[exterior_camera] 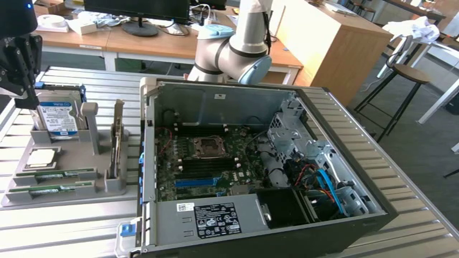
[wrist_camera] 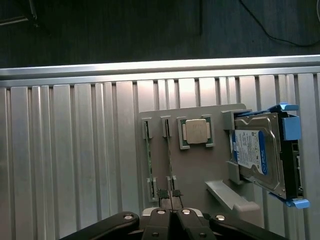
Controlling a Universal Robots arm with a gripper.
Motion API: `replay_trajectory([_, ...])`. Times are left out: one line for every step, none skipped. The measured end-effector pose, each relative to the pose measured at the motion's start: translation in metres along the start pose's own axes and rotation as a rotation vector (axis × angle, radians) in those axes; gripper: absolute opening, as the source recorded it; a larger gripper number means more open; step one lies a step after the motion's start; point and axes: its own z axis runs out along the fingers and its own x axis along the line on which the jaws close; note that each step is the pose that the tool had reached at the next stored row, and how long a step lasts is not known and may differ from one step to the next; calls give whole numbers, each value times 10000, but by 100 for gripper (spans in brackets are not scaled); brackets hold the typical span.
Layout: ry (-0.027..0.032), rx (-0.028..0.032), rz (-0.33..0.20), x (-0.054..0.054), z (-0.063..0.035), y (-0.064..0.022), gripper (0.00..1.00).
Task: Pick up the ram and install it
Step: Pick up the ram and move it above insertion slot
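At the upper left of the exterior view, the gripper point(exterior_camera: 25, 97) hangs closed and empty above the grey parts tray point(exterior_camera: 21, 203). At lower left, the ram point(exterior_camera: 56, 173) sits on edge in its tray slot, untouched. A clean pick probably needs the jaws parted, centred on the stick and lowered squarely, clear of the second stick point(exterior_camera: 51, 188). The hard drive point(exterior_camera: 59, 117) has a blue-white label, its print illegible.

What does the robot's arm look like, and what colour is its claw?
The arm is made of smooth silver-grey tubes joined by fat round joints, and the joints have pale blue caps. The gripper is black, built from flat jointed links, with shiny little silver screws where the links meet.
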Motion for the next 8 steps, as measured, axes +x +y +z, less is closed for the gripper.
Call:
replay_trajectory([0,0,0,0,0,0,10])
replay_trajectory([0,0,0,0,0,0,10])
replay_trajectory([0,0,0,0,0,0,10])
replay_trajectory([0,0,0,0,0,0,10])
replay_trajectory([0,0,0,0,0,0,10])
replay_trajectory([0,0,0,0,0,0,10])
replay_trajectory([0,0,0,0,0,0,10])
replay_trajectory([0,0,0,0,0,0,10])
